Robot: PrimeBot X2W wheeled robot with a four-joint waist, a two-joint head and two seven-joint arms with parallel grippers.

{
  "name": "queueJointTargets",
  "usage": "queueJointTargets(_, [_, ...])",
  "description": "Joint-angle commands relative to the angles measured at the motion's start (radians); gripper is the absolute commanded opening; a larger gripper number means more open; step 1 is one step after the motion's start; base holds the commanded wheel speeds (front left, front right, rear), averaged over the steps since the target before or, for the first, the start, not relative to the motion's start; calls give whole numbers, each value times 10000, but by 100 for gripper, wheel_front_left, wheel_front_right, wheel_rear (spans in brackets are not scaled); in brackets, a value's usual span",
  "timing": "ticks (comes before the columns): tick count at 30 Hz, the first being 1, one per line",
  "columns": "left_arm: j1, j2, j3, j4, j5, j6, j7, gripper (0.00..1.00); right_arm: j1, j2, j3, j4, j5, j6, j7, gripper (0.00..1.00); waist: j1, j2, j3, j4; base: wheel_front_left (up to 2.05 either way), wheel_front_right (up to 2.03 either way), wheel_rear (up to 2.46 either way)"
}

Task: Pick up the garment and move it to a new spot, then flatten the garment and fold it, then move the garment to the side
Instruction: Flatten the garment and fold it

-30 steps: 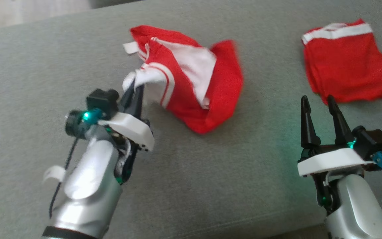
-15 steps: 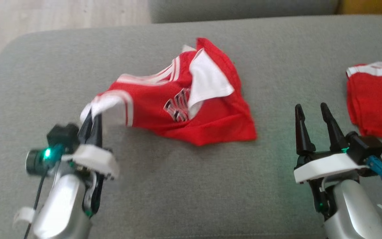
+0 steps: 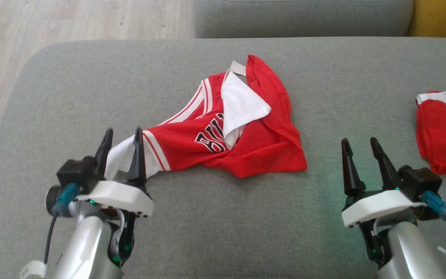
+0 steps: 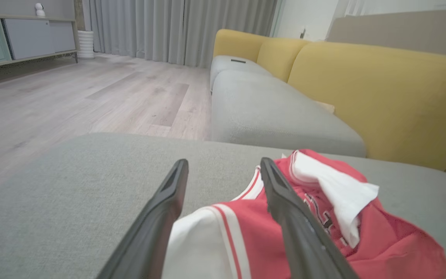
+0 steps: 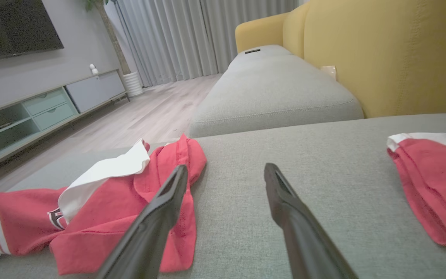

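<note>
- My left gripper has its fingers spread wide and pinches nothing. The white hem of the red jersey lies loose between them.
- From there the jersey runs ahead and to the right of that gripper, crumpled on the grey couch cushion, with a white flap folded over its lettering.
- My right gripper is open and empty over bare cushion. The jersey lies ahead to its left, apart from it.
- A second red garment lies ahead to its right.
</note>
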Motion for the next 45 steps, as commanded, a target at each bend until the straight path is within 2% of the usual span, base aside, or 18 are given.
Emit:
queueJointTargets(1, [30,27,441,-685,95,-90,-119,100,-135,-20,286,-210,-54,-9,87,100,1,0,22,102,0,0,0])
queueJointTargets(8, [573,-293,149,-1384,279,-579,-122,100,-492,-20,875,451,-7,-9,770,100,1,0,248,505,0,0,0])
queueJointTargets(19, [402,-406,37,-1243,297,-764,-123,100,-1633,-20,1523,2112,447,-9,1159,100,1,0,645,952,0,0,0])
queueJointTargets(20, [398,-409,46,-1228,298,-762,-123,100,-1739,-20,1592,2252,475,-9,1122,25,1,0,663,954,0,0,0])
queueJointTargets(21, [392,-411,54,-1211,300,-762,-123,100,-1834,-20,1622,2373,447,-9,1043,0,1,0,672,957,0,0,0])
queueJointTargets(27, [444,-418,152,-1083,290,-740,-123,100,-2098,-20,1327,2615,209,-9,416,0,1,0,573,719,0,0,0])
queueJointTargets(32, [483,-419,225,-982,289,-721,-123,100,-1915,-49,663,2224,11,-9,232,0,1,0,398,273,0,0,0])
queueJointTargets(37, [508,-420,222,-1020,248,-702,-124,100,-1355,-200,-442,1246,-351,-9,490,0,1,0,245,-217,0,0,0])
queueJointTargets(45, [502,-420,123,-982,222,-691,-124,100,-427,-145,-1923,377,-1124,-9,1170,0,1,0,183,-446,0,0,0])
